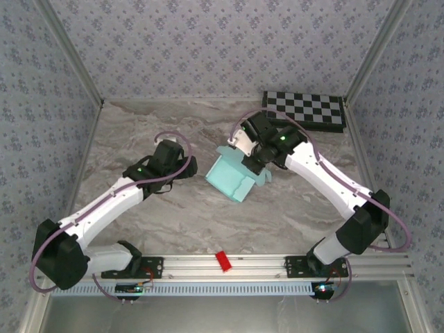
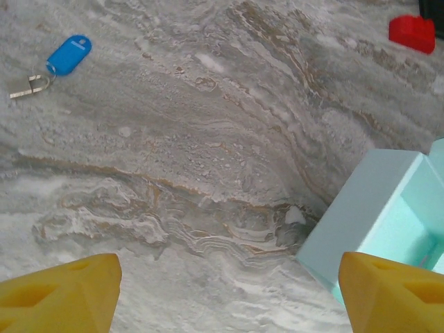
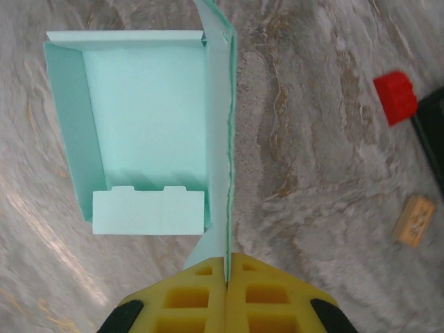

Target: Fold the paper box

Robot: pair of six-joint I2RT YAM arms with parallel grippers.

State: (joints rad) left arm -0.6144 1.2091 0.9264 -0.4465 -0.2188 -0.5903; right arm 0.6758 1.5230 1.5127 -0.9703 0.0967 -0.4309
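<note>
The paper box (image 1: 232,179) lies partly folded near the middle of the marble table (image 1: 139,128), between the two arms, its open side up. From overhead it reads as a pale blue tray set at an angle. The right wrist view looks into it: three low walls are raised around the floor, a notched flap is folded in at the near end, and one side panel stands upright.

The right gripper (image 3: 227,262) is clamped on the lower edge of that upright panel, its yellow fingers (image 3: 191,298) pressed together with the card between them.

The left gripper (image 2: 229,284) hovers just beside the box's corner with its jaws spread wide and nothing between them.

Its wrist view also picks up a blue key tag (image 2: 69,54) with a metal clasp. A red block (image 1: 223,261) sits at the near rail and a checkerboard (image 1: 305,109) at the far right. A small wooden block (image 3: 415,220) lies off to the right.
</note>
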